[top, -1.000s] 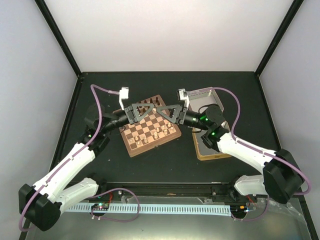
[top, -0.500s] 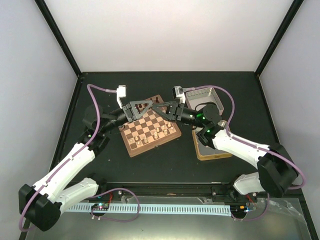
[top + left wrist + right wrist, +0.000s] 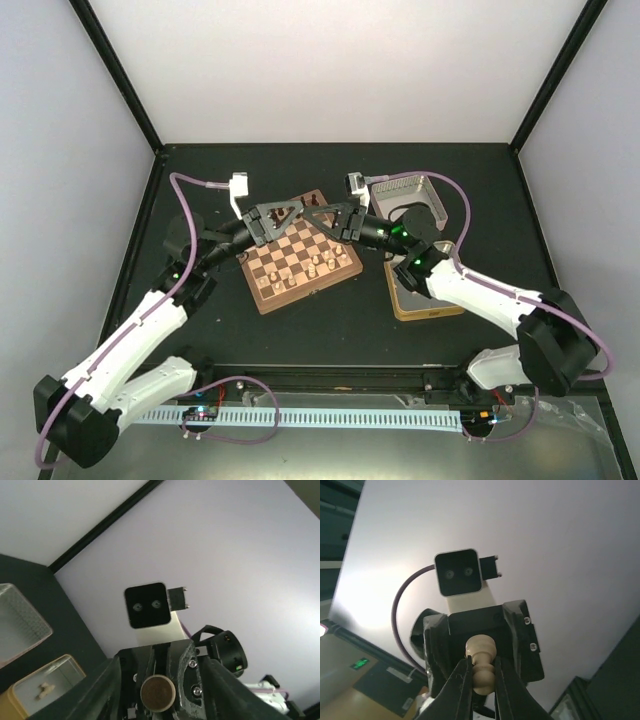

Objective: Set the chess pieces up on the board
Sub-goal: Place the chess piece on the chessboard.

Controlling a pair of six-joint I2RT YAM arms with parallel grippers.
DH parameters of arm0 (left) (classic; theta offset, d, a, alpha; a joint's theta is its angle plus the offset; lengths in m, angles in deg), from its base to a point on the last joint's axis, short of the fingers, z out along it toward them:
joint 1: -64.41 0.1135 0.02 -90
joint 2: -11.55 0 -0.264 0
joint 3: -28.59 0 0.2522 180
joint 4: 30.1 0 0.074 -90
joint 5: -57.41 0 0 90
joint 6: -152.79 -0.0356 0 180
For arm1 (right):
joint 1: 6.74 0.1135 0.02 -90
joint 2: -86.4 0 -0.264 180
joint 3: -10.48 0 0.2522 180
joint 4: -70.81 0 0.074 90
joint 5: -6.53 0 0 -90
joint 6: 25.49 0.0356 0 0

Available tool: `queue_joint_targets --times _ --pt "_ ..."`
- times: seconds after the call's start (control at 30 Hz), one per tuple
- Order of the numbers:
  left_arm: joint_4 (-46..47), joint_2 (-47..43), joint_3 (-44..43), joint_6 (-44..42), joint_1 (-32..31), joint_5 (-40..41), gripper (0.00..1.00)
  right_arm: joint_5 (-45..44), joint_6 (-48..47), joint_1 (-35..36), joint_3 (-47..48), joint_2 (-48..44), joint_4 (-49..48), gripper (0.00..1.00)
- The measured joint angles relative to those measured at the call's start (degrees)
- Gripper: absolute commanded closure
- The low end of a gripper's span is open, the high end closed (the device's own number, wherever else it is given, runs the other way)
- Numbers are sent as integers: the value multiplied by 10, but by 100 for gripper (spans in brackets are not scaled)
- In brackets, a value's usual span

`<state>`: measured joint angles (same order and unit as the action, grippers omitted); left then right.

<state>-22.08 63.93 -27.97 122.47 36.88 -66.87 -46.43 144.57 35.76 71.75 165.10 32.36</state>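
Partway — some chess pieces [image 3: 314,265] stand on the board [image 3: 263,298] below the pincers; the right pincer [image 3: 480,676] clamps a pale piece [image 3: 481,666] aloft — the left pincer [image 3: 298,207] stands apart.

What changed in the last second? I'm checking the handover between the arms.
The left gripper and right gripper stayed nose to nose over the board. The right jaws closed on a pale piece held between the two. The left has let go. The board and the gold tin stayed put.
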Motion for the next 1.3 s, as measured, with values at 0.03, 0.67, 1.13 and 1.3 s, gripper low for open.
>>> queue_joint_targets --times 0.03,0.67,1.13,1.3 --pt "-16 -5 0 -5 0 13 41 -3 -13 0 2 -4 22 99" --pt "-432 -199 2 -316 1 443 14 -156 -439 11 298 130 789 99" --pt "-496 -272 22 -376 2 588 14 -330 -548 100 612 390 1085 96" --pt "-506 -296 33 -376 2 618 13 -355 -560 119 691 465 1134 96"
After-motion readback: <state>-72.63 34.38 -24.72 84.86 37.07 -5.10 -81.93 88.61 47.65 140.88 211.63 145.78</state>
